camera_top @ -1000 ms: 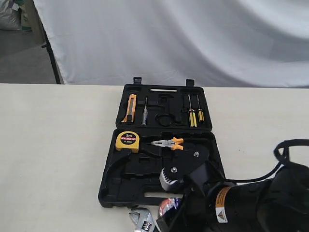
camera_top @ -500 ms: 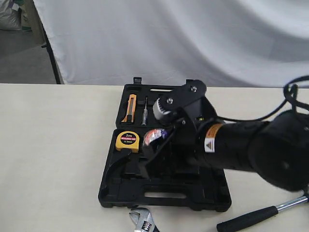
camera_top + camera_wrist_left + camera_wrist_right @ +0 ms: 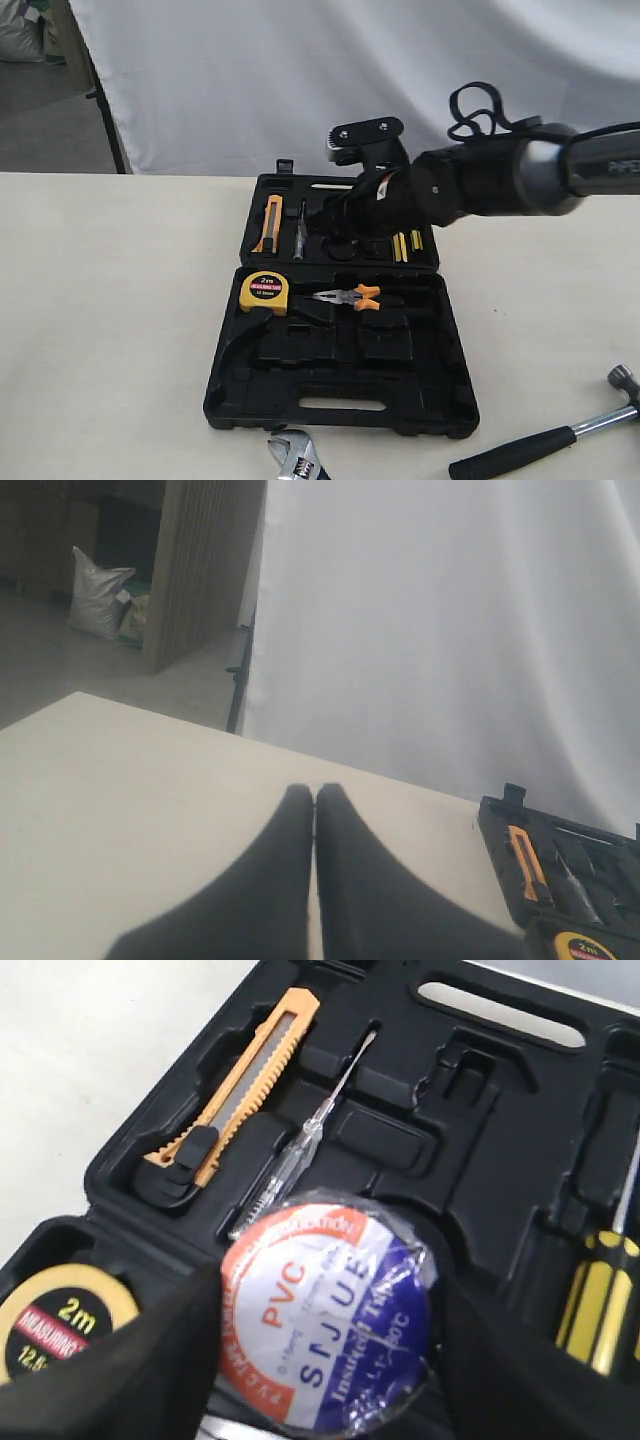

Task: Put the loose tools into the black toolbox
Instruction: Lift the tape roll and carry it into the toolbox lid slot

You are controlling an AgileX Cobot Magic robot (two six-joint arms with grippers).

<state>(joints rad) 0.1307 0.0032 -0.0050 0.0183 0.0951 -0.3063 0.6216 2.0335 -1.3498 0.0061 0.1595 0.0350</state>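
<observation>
The right gripper (image 3: 325,1360) is clamped on a tape roll (image 3: 325,1320), with one dark finger on each side of the roll's outer rim. The roll's flat face, printed red, white and blue, is turned toward the wrist camera.

The roll looks light and fairly stiff, a firm ring that should not crush. Its glossy clear wrap probably makes it a little slippery. A squeeze across the rim, as here, seems the safest hold.

The roll hangs over the far half of the open black toolbox (image 3: 250,395). It is above the middle of that half, not resting in it. On one side lie a thin screwdriver (image 3: 300,1150) and an orange utility knife (image 3: 235,1095). On the other side are yellow-handled screwdrivers (image 3: 600,1295). The recess directly beneath the roll is hidden.

In the near half of the box sit a yellow tape measure (image 3: 263,292) and orange-handled pliers (image 3: 348,296), both well apart from the roll.

Outside the box, on the pale table (image 3: 100,300), a silver wrench (image 3: 295,455) lies just beside the near edge. A hammer (image 3: 545,445) lies farther to the right. Both are stiff metal, and the hammer is likely heavy at its head.

The left gripper (image 3: 315,880) hangs over bare table away from the box. Its fingers are pressed together with nothing between them.
</observation>
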